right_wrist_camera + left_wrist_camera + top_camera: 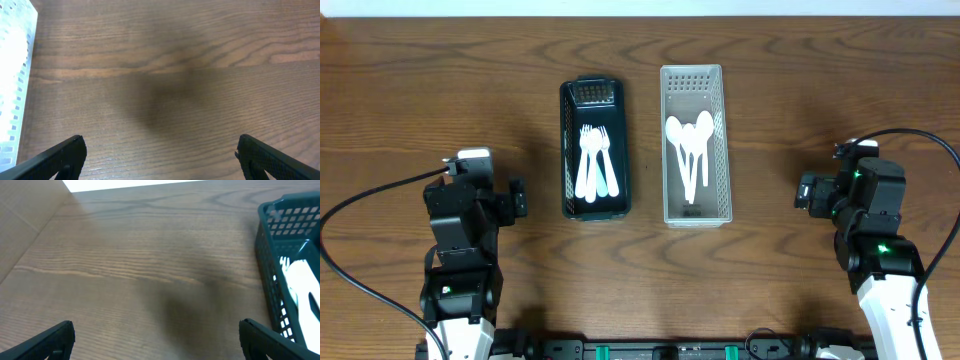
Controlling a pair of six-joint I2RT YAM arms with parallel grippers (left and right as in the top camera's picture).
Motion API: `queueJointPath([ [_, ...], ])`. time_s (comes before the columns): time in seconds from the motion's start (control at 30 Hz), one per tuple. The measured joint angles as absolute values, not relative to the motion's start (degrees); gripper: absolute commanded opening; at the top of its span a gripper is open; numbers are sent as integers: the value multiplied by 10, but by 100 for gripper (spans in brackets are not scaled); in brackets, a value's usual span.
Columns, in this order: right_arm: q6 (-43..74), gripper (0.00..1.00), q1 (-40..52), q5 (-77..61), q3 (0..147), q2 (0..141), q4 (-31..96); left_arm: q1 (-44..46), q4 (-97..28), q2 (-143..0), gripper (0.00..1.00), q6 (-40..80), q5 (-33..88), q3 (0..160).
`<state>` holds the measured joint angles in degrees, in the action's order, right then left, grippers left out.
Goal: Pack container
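Note:
A black perforated container (569, 150) stands left of centre and holds white forks and a pale teal one (594, 160). Beside it on the right, a clear white container (722, 150) holds several white spoons (688, 145). My left gripper (520, 199) hovers left of the black container, open and empty; the container's wall (270, 270) shows at the right edge of the left wrist view. To the right of the white container my right gripper (804, 192) is open and empty, with that container's wall (17, 75) at the left edge of its wrist view.
The wooden table (640, 280) stretches around both containers. Black cables (360, 210) run from each arm along the table's sides. A dark rail (670, 350) lies along the front edge.

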<state>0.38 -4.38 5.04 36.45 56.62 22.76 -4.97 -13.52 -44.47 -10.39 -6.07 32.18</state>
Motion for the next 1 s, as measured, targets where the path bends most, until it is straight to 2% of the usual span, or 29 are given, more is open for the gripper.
queueJointPath([
  [0.8,4,99,-44,50,364,572,232,-50,-135,-444,98,-105,-65,322],
  [1.0,5,99,-36,52,362,498,295,-50,-134,-444,98,-105,-65,322],
])
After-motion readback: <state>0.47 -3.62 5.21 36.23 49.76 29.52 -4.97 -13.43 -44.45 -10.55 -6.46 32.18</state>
